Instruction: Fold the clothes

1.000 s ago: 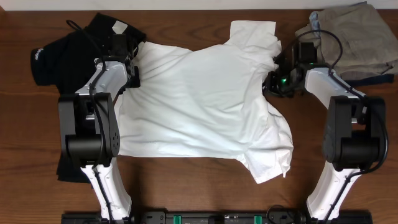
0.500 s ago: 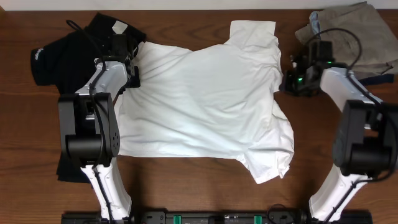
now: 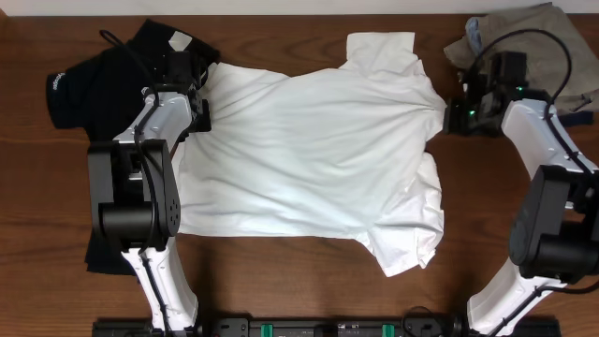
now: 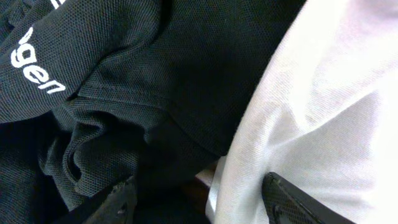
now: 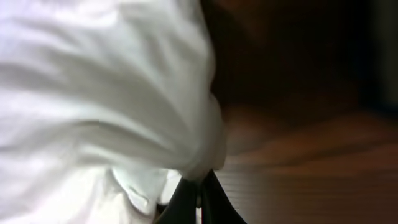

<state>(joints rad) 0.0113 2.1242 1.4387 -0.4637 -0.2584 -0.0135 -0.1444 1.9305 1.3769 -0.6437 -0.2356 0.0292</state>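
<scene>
The white T-shirt (image 3: 309, 150) lies spread across the middle of the table. The black shirt (image 3: 84, 80) lies bunched at the far left, its white logo showing in the left wrist view (image 4: 37, 74). My left gripper (image 3: 195, 94) sits where the two garments meet. It is open (image 4: 208, 200), with one finger over the black shirt and the other on the white T-shirt's edge (image 4: 311, 118). My right gripper (image 3: 447, 112) is shut (image 5: 199, 199) on a pinch of the white T-shirt's right edge (image 5: 124, 93), which is drawn to a point.
A khaki-and-navy stack of garments (image 3: 533, 47) lies at the far right corner, just behind my right arm. Bare wood table (image 3: 281, 281) runs along the front edge. Both arm bases stand at the front left and front right.
My right gripper has moved right and slightly back, pulling the white T-shirt's right edge out toward the khaki stack. The left arm has not moved.
</scene>
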